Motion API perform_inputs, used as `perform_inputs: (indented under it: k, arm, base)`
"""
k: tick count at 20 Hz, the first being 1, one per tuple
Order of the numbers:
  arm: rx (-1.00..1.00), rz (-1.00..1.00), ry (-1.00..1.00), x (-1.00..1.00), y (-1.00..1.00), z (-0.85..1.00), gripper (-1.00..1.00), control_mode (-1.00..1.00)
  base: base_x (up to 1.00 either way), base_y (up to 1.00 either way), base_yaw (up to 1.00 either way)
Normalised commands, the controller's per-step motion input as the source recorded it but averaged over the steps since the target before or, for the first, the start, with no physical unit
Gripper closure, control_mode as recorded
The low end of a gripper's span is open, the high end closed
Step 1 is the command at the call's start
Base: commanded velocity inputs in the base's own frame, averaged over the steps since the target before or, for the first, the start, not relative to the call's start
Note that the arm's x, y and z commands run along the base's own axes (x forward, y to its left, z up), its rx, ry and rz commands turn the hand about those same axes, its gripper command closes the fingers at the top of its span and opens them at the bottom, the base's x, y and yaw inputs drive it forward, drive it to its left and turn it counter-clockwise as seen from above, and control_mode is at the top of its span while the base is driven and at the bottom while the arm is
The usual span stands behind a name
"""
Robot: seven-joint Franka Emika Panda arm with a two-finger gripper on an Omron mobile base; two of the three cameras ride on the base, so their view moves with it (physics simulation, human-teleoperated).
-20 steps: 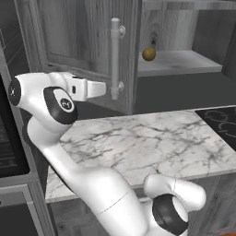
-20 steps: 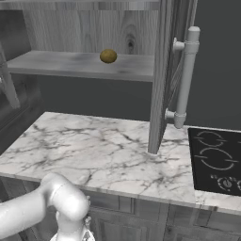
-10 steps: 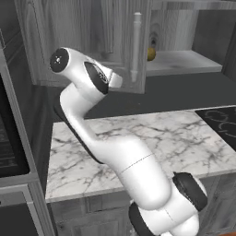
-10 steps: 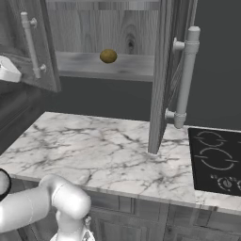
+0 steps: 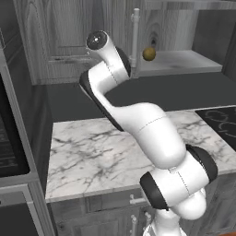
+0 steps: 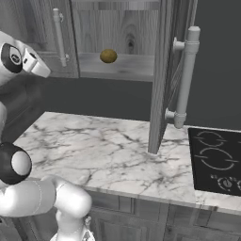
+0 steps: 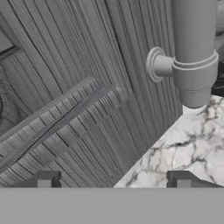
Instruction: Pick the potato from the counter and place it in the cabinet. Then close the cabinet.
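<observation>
No brand, label or readable writing appears on anything in these pictures. In the left base view the white arm with dark joints [image 5: 138,124] rises from five o'clock and reaches up toward eleven o'clock against the left panelled door of the grey woodgrain upper cabinet [image 5: 60,41], whose vertical silver bar handle [image 5: 135,34] stands at twelve o'clock; just to the right of that handle the small olive-brown oval potato [image 5: 148,54] sits on the grey shelf inside the cabinet [image 5: 184,62]. Below, the white marble bench with grey veining [image 5: 87,156] spreads across the middle, with a black stovetop [image 5: 221,124] at three o'clock. The right base view shows what the left one does not: the right cabinet door [image 6: 162,75] swung out edge-on toward the camera, with its thick silver bar handle [image 6: 185,77] at two o'clock, and the potato at eleven o'clock on the shelf between the two doors. The hand view looks close along the gripper [image 7: 116,180] at the door's woodgrain panel, with the lower end of a silver handle and its round mount [image 7: 190,61] at one o'clock and a patch of marble at four o'clock; the two dark fingertips [image 7: 46,179] stand wide apart with nothing between them.
</observation>
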Motion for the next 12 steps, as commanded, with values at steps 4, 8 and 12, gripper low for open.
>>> perform_inputs:
  k: [4, 8, 12]
  arm:
    - [0.16, 0.08, -0.15, 0.74, -0.96, -0.01, -1.00, -1.00]
    - [0.04, 0.08, -0.20, 0.60, -0.69, -0.29, -1.00, -1.00]
    - [0.03, 0.09, -0.15, 0.29, -0.66, -0.44, -1.00, -1.00]
  base:
    - [0.00, 0.00, 0.00]
    - [0.00, 0.00, 0.00]
    - [0.00, 0.00, 0.00]
